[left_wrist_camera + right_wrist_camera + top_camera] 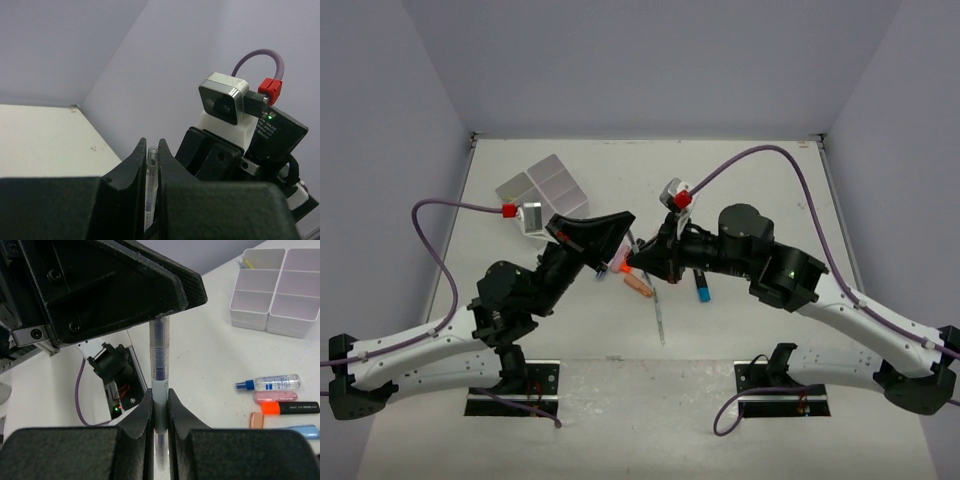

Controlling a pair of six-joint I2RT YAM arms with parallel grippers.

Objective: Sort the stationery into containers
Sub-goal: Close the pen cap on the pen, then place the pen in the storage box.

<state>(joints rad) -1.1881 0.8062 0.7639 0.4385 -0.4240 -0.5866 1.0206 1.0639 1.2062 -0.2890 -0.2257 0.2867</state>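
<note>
A thin grey pen lies on the white bench at six o'clock of the fingers. The left fingers and right fingers are both clamped on one clear blue-cored pen, held aloft between them. At ten o'clock sits the white four-compartment plastic tray, the left wrist camera before it.

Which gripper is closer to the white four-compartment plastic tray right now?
Left. The left gripper sits just right of the white four-compartment plastic tray; the right gripper is farther right, beyond it, both shut on one thin clear pen.
</note>
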